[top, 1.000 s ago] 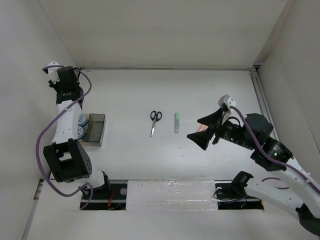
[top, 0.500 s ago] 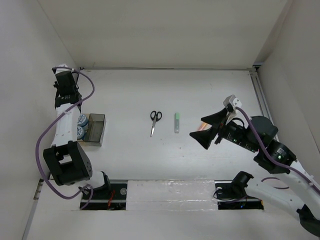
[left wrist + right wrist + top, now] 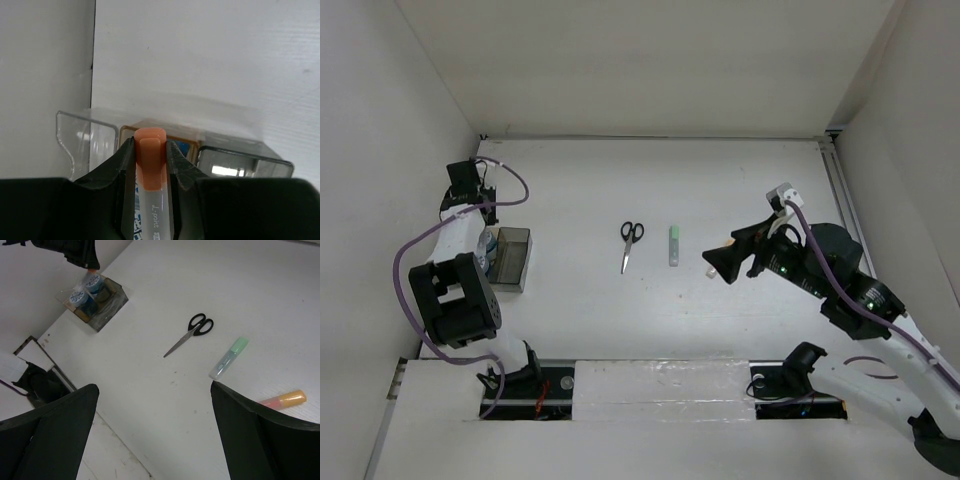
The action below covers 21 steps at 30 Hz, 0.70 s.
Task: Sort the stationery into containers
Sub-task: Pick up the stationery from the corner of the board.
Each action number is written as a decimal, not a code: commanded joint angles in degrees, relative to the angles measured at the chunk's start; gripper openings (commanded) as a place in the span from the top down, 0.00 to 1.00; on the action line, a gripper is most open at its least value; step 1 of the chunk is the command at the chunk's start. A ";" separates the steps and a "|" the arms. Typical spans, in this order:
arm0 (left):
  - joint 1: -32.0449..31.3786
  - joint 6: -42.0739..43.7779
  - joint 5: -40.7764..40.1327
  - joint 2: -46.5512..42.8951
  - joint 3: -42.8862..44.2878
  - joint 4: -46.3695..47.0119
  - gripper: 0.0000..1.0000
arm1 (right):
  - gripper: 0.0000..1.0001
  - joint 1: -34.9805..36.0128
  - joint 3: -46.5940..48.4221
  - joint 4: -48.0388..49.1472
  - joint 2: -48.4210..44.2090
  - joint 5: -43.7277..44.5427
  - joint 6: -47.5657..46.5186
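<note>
My left gripper [image 3: 150, 150] is shut on the orange-capped grey pen [image 3: 150, 167], which points down over the containers. Below it stand the clear bin [image 3: 82, 142] and the smoky dark bin [image 3: 242, 162], with a blue-and-white roll [image 3: 183, 146] showing between them. In the top view the left gripper [image 3: 486, 243] hangs over the left side of the dark bin [image 3: 513, 258]. The black-handled scissors [image 3: 630, 243] and the green-capped pen [image 3: 673, 244] lie mid-table. My right gripper [image 3: 720, 262] is wide open above the table. The orange-pink highlighter [image 3: 284, 400] lies beside its right finger.
White walls close in the table on the left, back and right. The bins [image 3: 98, 303] sit close to the left wall, with two rolls [image 3: 86, 290] inside. A metal rail [image 3: 840, 195] runs along the right edge.
The left wrist has swung from the back-left corner down over the bins, pen still held. The right gripper has turned and now hides the highlighter in the top view.
</note>
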 commanded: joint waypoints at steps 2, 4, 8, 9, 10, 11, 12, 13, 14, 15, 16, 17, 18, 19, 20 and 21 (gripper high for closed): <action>1.10 6.28 -3.44 -1.44 -0.45 -2.15 1.00 | 0.00 -1.69 1.17 2.13 -0.50 -4.26 1.22; 1.10 6.89 -3.45 -2.40 0.17 -3.82 1.00 | 0.00 -1.70 -0.06 2.66 -0.50 -5.67 1.22; 2.24 8.04 -3.01 -5.31 0.69 -3.82 1.00 | 0.00 -1.70 -0.59 2.66 0.03 -7.26 1.22; 2.25 8.91 -4.32 -5.31 0.69 -5.04 1.00 | 0.00 -1.70 -0.59 2.66 -0.67 -6.73 1.22; 2.25 10.58 -6.33 -4.61 1.39 -6.36 1.00 | 0.00 -1.70 -0.59 2.66 -0.68 -6.73 1.22; 2.25 10.59 -6.35 -4.61 1.40 -6.37 1.00 | 0.00 -1.18 -0.59 2.66 -1.20 -6.73 1.22; 2.25 11.38 -6.87 -4.61 1.40 -6.37 1.00 | 0.00 -1.17 -0.07 2.66 -1.20 -6.73 1.22; 2.94 11.38 -6.88 -4.09 1.40 -6.37 1.00 | 0.00 -0.65 -0.06 2.66 -1.20 -6.12 1.22; 2.95 11.38 -6.88 -4.08 1.40 -6.37 1.00 | 0.00 -0.12 -0.06 1.97 -1.20 -5.42 1.22; 3.82 11.38 -6.88 -4.08 1.92 -6.37 1.00 | 0.00 -0.12 0.55 1.44 -1.20 -5.41 1.22; 3.83 11.38 -7.75 -4.08 1.32 -5.50 1.00 | 0.00 0.58 0.55 1.43 -1.20 -4.54 0.70; 3.83 11.38 -8.89 -4.08 0.79 -5.49 1.00 | 0.00 0.59 0.55 1.43 -1.20 -4.53 0.69; 3.83 11.99 -8.90 -4.08 0.26 -5.49 1.00 | 0.00 1.11 1.07 0.91 -1.20 -3.92 0.69; 3.83 12.00 -9.60 -4.08 -0.53 -4.97 1.00 | 0.00 1.11 1.08 0.90 -1.20 -3.92 0.69; 3.83 12.00 -10.12 -4.08 -0.54 -4.18 1.00 | 0.00 1.11 1.08 0.90 -1.20 -3.40 0.69; 4.96 12.00 -10.83 -4.08 -1.23 -4.17 1.00 | 0.00 1.72 1.08 0.90 -1.73 -3.39 0.69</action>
